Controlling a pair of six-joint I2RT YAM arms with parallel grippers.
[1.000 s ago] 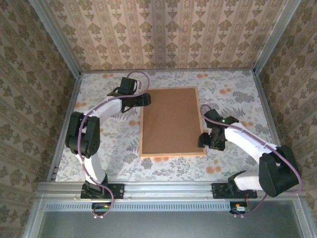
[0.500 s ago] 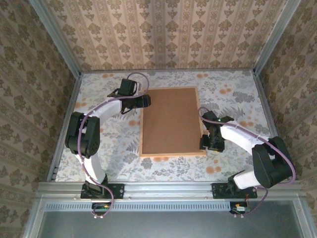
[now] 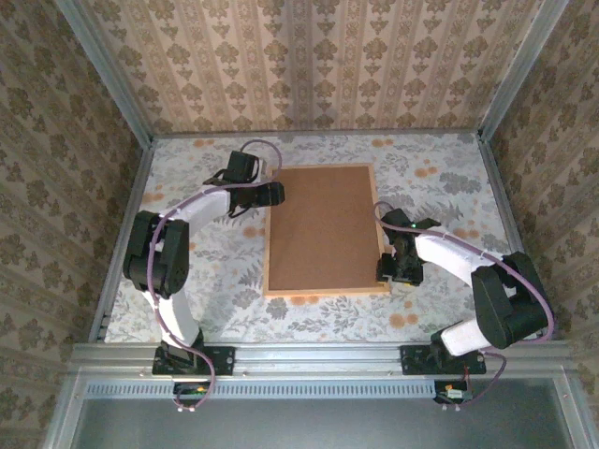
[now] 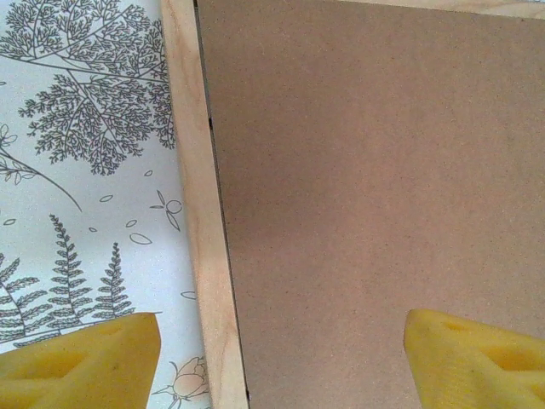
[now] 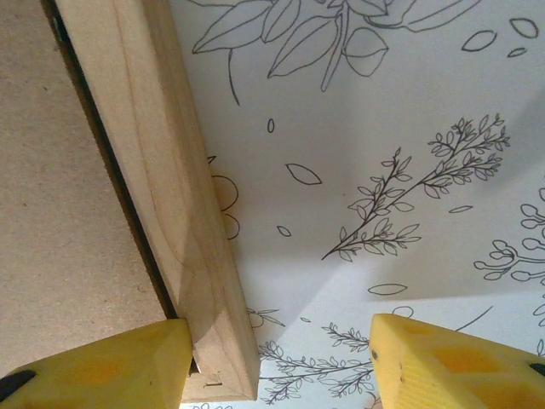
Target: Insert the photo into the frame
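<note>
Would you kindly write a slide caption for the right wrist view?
Open right gripper straddling the frame rail near its corner, backing board facing up.

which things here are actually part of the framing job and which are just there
Part of the job: the frame, lying back up; its brown backing board; left gripper and right gripper, jaws open astride opposite side rails.
Just there: the floral table cover; the patterned walls.
</note>
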